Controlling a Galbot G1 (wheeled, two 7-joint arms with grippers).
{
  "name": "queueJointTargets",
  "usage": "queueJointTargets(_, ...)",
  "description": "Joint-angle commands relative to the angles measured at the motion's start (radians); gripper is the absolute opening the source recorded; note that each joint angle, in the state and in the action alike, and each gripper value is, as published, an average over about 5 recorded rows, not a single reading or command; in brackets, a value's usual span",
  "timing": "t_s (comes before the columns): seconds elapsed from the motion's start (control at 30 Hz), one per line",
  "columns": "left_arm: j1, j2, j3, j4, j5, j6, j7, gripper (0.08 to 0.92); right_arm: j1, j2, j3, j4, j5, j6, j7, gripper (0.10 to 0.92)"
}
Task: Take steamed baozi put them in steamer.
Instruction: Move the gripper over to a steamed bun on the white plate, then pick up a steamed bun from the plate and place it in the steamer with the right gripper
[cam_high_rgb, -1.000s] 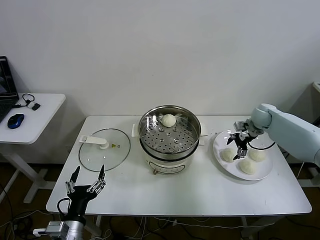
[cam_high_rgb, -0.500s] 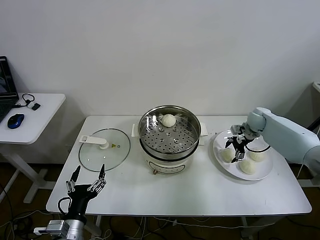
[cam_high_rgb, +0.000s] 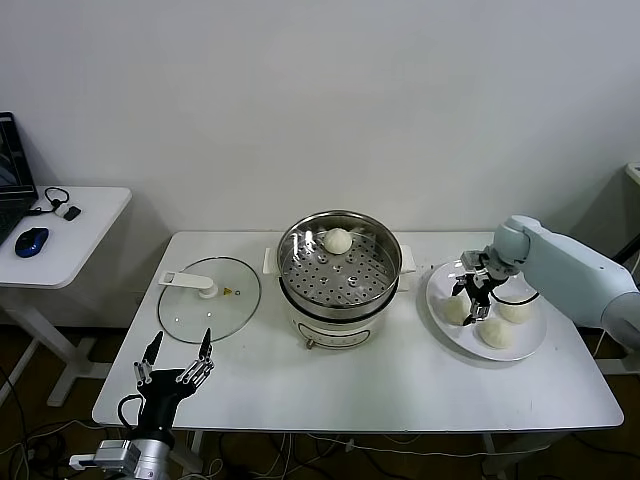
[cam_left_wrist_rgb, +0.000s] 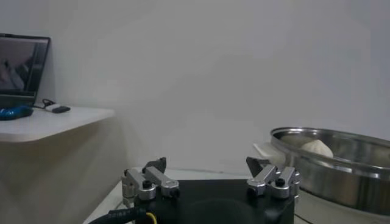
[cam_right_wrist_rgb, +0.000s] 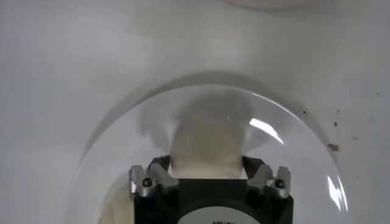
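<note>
One steamed baozi (cam_high_rgb: 338, 240) lies at the back of the steel steamer (cam_high_rgb: 300, 290) on its white cooker base. Three more baozi lie on the white plate (cam_high_rgb: 522, 346) to the right. My right gripper (cam_high_rgb: 472, 297) is low over the plate, open, its fingers on either side of the leftmost bun (cam_high_rgb: 456, 312). In the right wrist view that bun (cam_right_wrist_rgb: 206, 137) sits between the spread fingers of the gripper (cam_right_wrist_rgb: 206, 162), on the plate (cam_right_wrist_rgb: 122, 140). My left gripper (cam_high_rgb: 177, 346) is parked open at the table's front left; it also shows in the left wrist view (cam_left_wrist_rgb: 207, 163).
A flat glass lid (cam_high_rgb: 208, 298) lies left of the steamer. A small side table at far left holds a blue mouse (cam_high_rgb: 32, 241) and a laptop. The left wrist view shows the steamer rim (cam_left_wrist_rgb: 341, 164) with a bun (cam_left_wrist_rgb: 314, 147) inside.
My right gripper has moved slightly down onto the leftmost bun on the plate. The left arm has not moved.
</note>
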Motion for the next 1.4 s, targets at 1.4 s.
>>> queueJointTargets(1.4,-0.001,0.001,0.025,-0.015,0.025,0.001,-0.003,0.823,0.721,0.159,-0.495,0.292,0.600,-0.157,-0.017,0.628)
